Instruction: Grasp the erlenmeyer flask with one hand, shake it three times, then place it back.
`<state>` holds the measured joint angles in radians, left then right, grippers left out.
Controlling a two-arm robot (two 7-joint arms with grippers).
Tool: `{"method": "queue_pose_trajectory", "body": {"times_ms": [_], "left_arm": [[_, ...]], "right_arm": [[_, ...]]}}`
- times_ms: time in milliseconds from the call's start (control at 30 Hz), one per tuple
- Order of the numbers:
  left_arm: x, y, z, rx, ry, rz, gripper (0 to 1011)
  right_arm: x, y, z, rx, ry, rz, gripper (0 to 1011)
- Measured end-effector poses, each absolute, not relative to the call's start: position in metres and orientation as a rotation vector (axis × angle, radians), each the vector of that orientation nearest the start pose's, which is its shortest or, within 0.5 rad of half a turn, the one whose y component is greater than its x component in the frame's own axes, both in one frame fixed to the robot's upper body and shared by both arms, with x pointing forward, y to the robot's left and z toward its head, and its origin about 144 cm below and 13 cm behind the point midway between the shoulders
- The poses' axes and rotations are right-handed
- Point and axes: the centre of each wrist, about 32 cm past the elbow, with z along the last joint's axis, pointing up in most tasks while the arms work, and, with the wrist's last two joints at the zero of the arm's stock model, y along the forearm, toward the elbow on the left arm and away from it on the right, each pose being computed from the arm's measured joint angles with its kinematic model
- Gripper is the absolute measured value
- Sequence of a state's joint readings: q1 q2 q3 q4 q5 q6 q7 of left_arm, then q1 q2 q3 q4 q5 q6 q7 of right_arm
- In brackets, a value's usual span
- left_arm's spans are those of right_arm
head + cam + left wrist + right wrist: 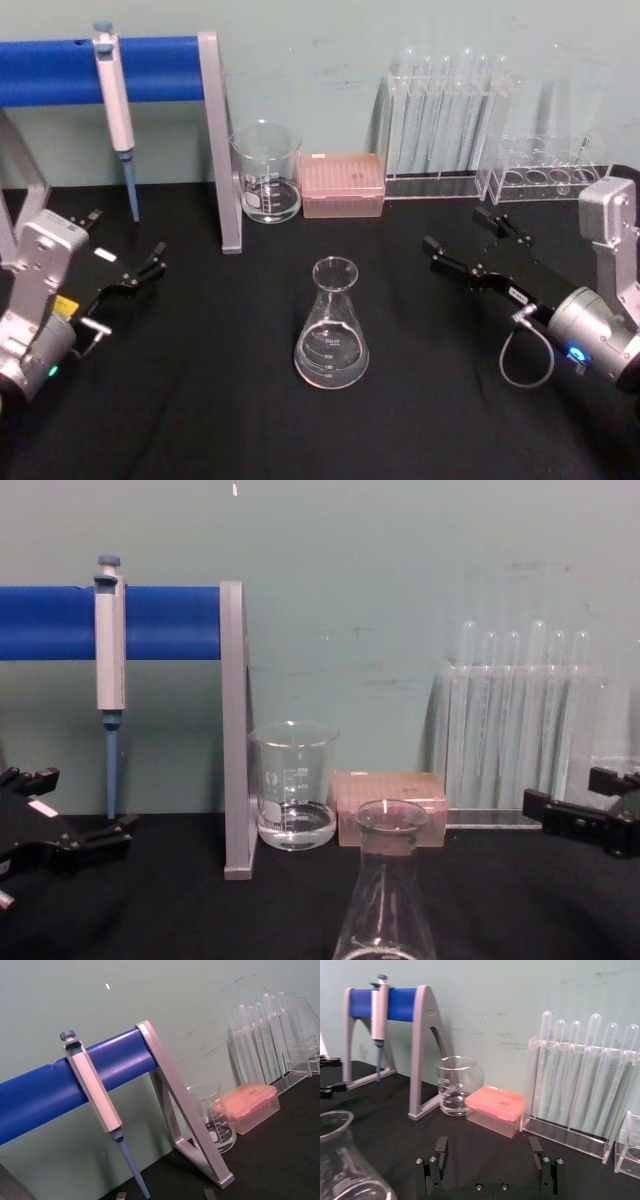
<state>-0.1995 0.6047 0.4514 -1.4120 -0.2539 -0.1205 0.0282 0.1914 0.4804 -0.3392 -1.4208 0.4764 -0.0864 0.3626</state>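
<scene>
Head view: flask (331,330) upright mid-table, ungrasped; right hand (463,243) spread wide, apart from it; left gripper (128,247) parked, spread.

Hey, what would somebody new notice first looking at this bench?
Probably the erlenmeyer flask, upright alone mid-table on the black cloth with a little clear liquid. Flanking it, apart from it, are the open left hand and open right hand. Behind, a pipette hangs on a blue-barred stand.

Lab: pipette (117,110), test-tube rack (447,125)
</scene>
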Motion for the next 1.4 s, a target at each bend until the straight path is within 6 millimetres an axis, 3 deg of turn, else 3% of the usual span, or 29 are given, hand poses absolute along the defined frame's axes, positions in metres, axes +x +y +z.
{"method": "queue_pose_trajectory", "body": {"times_ms": [533,1400], "left_arm": [[0.489,0.31,1.14,0.305,-0.285,1.248,1001],[0.489,0.31,1.14,0.305,-0.285,1.248,1001]], "right_arm": [[0.521,-0.281,1.132,-0.065,0.027,-1.024,1003],[0.525,-0.282,1.132,-0.062,0.034,-1.028,1003]]}}
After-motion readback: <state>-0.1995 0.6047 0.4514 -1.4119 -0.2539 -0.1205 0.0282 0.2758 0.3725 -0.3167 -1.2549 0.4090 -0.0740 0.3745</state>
